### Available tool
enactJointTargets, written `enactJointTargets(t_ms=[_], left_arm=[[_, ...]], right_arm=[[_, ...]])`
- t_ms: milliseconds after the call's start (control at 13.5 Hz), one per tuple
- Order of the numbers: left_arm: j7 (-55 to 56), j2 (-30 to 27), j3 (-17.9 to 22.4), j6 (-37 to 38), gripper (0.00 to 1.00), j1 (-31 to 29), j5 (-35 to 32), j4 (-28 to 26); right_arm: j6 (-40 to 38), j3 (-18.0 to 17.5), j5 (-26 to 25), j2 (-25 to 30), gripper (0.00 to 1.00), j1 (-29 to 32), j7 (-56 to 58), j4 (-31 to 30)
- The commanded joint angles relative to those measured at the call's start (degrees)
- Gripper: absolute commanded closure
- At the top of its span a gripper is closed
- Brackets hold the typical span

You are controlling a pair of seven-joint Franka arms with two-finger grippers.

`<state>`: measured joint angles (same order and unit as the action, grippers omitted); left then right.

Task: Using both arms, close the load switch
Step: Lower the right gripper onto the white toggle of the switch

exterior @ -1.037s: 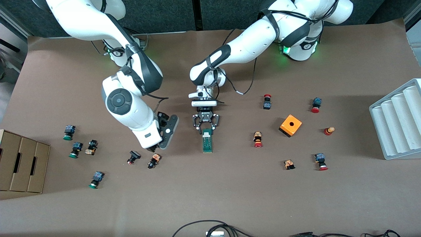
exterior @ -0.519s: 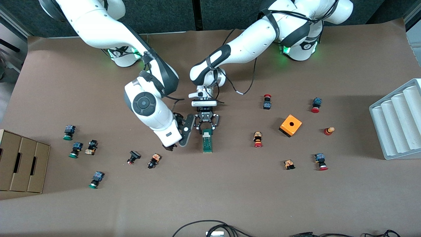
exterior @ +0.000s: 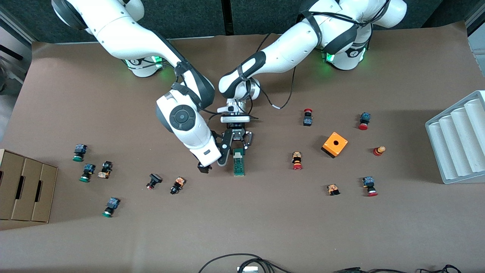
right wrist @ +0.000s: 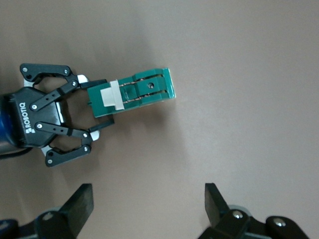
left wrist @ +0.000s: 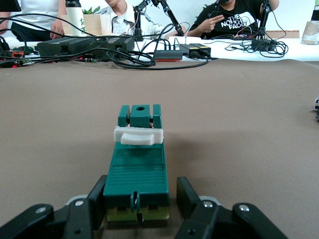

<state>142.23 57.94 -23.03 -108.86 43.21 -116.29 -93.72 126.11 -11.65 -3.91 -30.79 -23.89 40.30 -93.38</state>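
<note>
While the load switch (exterior: 238, 163) lies flat on the brown table (exterior: 265, 220), mid-table and well toward the right arm's end from the orange cube (exterior: 335, 144), the left gripper (exterior: 237, 146) has its fingers clamped on the switch's end that points toward the robot bases. In the left wrist view the black fingers (left wrist: 94, 199) press both narrow sides of the green body, with the white sliding piece (left wrist: 138, 135) across the top farther along. The right gripper (exterior: 213, 162) hangs over the table just beside the switch, fingers spread wide with nothing between them, as the right wrist view shows.

Judgement: the switch looks like rigid moulded plastic, light, so it would skid on the paper unless pinned; the left hold serves as the anchor. Smooth sides may be a bit slippery. Best contact for the right gripper is probably the white slider's edges or the free green end, pushing along the body's length. The slider tabs look thin, so moderate force.
</note>
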Motion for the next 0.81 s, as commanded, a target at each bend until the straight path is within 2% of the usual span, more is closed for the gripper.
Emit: enactJointTargets(t_ms=[0,370,519,741], left_arm=[[1.0,1.6,0.7,-0.4,0.37,0.7,-0.6,1.6],[1.0,1.6,0.7,-0.4,0.37,0.7,-0.6,1.6],[1.0,1.6,0.7,-0.4,0.37,0.7,-0.6,1.6],[1.0,1.6,0.7,-0.4,0.37,0.7,-0.6,1.6]], right_arm=[[1.9,0.6,-2.9,-0.8,0.01,-2.0,-1.0,0.1],[5.2,2.0,-3.8,-3.0,0.01,-5.8,-4.9,0.2],[6.5,4.7,-3.7,-3.9,0.01,-8.7,-5.0,0.2],[9.1,5.4,-3.8,-5.9,0.01,-10.6,-7.2,0.2]])
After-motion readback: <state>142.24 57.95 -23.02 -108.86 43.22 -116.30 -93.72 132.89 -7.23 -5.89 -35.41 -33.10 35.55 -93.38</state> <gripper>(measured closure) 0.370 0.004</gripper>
